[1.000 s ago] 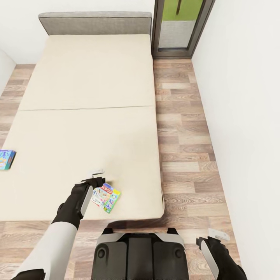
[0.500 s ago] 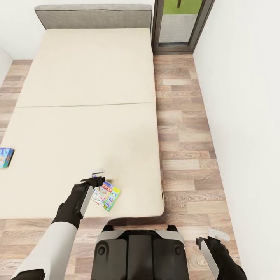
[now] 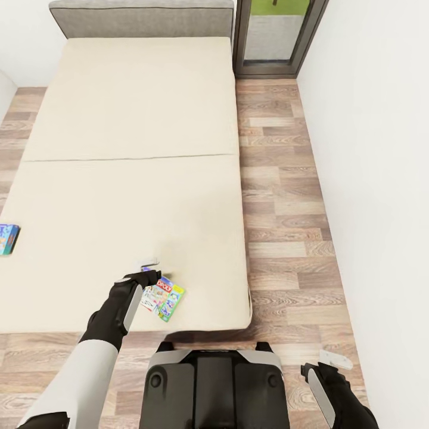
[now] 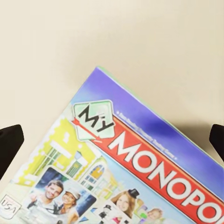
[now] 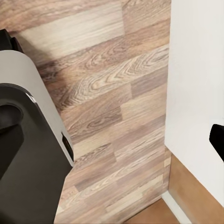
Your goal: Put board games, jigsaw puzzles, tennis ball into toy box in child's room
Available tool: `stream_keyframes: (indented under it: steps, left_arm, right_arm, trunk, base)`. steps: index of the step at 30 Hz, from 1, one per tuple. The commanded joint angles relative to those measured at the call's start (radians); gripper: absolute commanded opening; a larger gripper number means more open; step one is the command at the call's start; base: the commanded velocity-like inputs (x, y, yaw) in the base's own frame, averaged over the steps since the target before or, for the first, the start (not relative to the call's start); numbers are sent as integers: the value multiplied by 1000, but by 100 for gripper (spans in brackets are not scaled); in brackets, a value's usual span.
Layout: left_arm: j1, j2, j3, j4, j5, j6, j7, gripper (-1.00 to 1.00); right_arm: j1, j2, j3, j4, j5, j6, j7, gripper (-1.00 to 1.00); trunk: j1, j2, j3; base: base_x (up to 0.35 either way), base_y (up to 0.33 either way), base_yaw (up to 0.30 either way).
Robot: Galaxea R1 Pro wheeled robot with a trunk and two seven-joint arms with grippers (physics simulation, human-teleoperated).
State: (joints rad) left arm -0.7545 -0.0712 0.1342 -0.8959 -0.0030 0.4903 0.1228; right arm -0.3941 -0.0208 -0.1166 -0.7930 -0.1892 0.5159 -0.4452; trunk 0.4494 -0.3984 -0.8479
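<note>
Right, the Monopoly board game [image 3: 162,300] is lying flat near the foot corner of the bed [image 3: 131,119], not far from the mattress edge, and in the left wrist view its printed lid [image 4: 140,177] is sitting squarely between the two dark fingertips. It is looking like a stiff, light cardboard box with a glossy, probably slippery lid, and the soft mattress under it may be giving a little, so a pinch across one edge or a short side seems the safer hold rather than pressing down on the flat face.

The left gripper [image 3: 145,269] is hovering right at the box's far end with its jaws spread wide; the fingertips are showing at both margins of the wrist picture with nothing between them but the box below, so it is released and gripping nothing. Whether a tip is actually touching the lid, I cannot tell.

Out at the bed's left edge a second, blue board game [image 3: 7,238] is waiting, well apart from the first.

The right gripper [image 3: 325,364] is hanging low beside the robot's base over the wood floor [image 3: 280,196], jaws apart, empty.
</note>
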Motion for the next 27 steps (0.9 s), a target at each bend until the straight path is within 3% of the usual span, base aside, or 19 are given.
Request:
stream_keyframes:
  steps: [1, 27]
  left_arm:
    - [0, -1, 2, -2, 0, 5, 1, 100]
    - [0, -1, 2, -2, 0, -18, 1, 100]
  right_arm:
    - [0, 0, 2, -2, -10, 3, -7, 100]
    - [0, 1, 2, -2, -11, 3, -7, 100]
  trunk:
    - [1, -2, -1]
    - [1, -2, -2]
  base:
    - [0, 0, 0]
    - [0, 0, 0]
